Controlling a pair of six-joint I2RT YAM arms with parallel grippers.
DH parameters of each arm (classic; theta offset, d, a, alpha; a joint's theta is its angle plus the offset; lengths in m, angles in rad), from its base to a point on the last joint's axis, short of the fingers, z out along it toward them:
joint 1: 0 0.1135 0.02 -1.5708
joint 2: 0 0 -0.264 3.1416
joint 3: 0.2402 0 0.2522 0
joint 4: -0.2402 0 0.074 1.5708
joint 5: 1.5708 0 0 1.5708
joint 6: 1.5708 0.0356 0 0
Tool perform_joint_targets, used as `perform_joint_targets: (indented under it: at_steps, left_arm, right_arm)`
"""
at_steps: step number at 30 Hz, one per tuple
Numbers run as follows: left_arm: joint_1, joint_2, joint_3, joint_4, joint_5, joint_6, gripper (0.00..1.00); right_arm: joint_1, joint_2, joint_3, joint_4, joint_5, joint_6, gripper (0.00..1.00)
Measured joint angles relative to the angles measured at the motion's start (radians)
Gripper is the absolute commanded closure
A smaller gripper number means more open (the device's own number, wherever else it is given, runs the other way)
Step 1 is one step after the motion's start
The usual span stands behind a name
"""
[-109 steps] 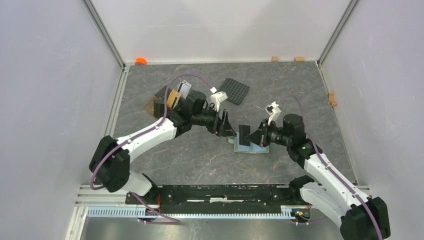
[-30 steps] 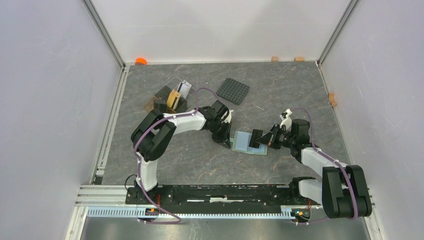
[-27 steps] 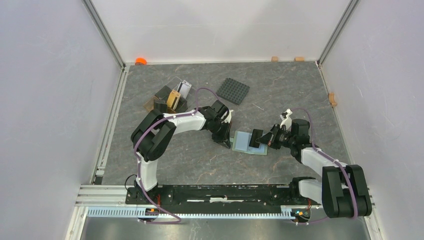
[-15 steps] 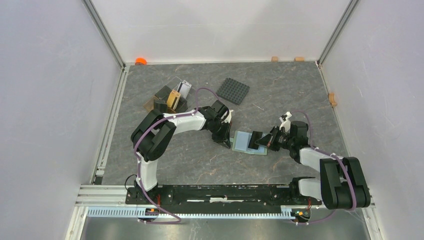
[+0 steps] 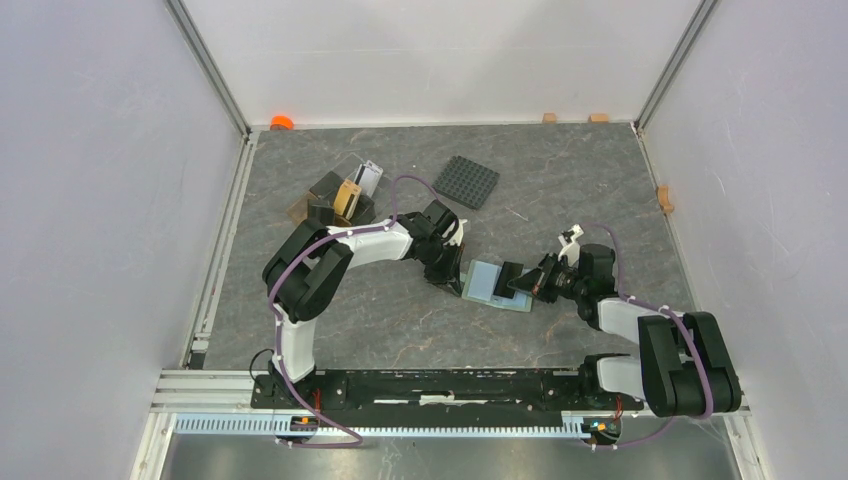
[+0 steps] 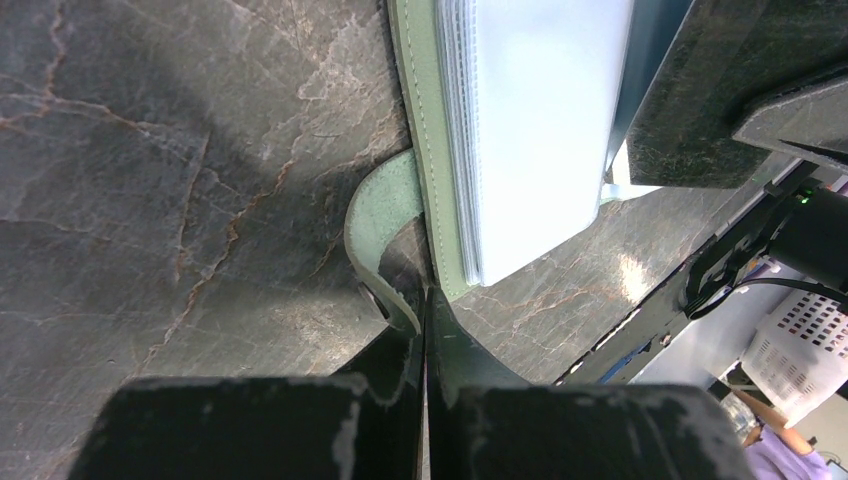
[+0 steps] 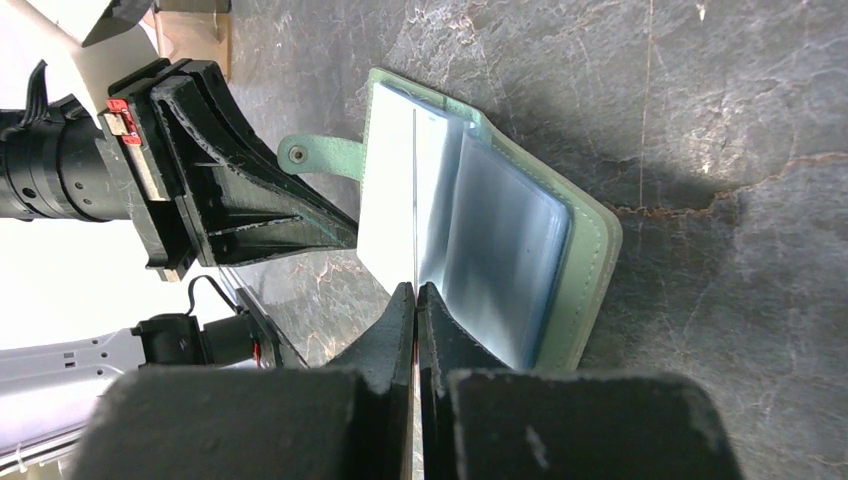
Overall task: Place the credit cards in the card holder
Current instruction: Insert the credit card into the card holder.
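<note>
Seen from above, the card holder (image 5: 487,284) lies open on the table (image 5: 600,180), pale blue side up, between my two arms. My left gripper (image 5: 452,280) is down at its left edge. My right gripper (image 5: 527,285) is at its right side, with a black card (image 5: 511,276) over the holder. More cards (image 5: 348,196) stand in the brown tray (image 5: 300,210), well apart at the rear left.

At my left wrist, my jaws are pressed together, tips at the holder's green rim just beside its curled strap (image 6: 368,215). Whether they nip the rim I cannot tell.

At my right wrist, my jaws are clamped on the card, which shows edge-on as a thin line over the holder's blue inside.
</note>
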Motion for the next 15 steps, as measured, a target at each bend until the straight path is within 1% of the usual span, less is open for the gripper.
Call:
perform_joint_targets:
  at_steps: [9,15]
  left_arm:
    - [0.000,0.000,0.000,0.000,0.001,0.000,0.98]
    - [0.000,0.002,0.001,0.000,0.004,0.000,0.98]
  right_arm:
    - [0.002,-0.002,-0.012,0.017,0.006,0.007,1.00]
    - [0.013,0.047,-0.026,0.056,0.008,0.022,1.00]
